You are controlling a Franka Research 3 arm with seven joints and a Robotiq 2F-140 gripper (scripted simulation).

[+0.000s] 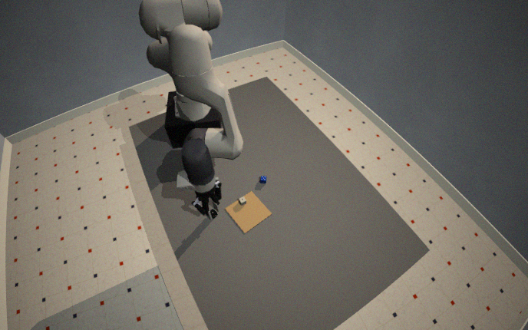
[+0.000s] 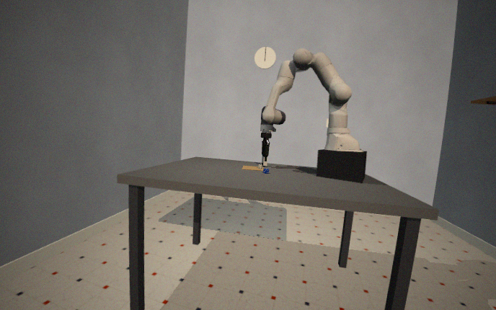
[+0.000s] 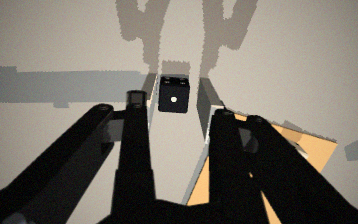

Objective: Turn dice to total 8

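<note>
The black die is on the table beside the mat, one white pip on its upper face. My gripper is partly open, pointing down, with its fingers on either side of the black die and a gap at each side. The orange mat lies flat. A white die sits on it near one edge, seemingly one pip up; a finger mostly hides it in the wrist view. A blue die is on the table off the mat, several pips up.
The grey table carries the arm's black base block. The mat is close beside the gripper's right finger in the wrist view. The blue die is beyond the mat's edge, on the white die's side.
</note>
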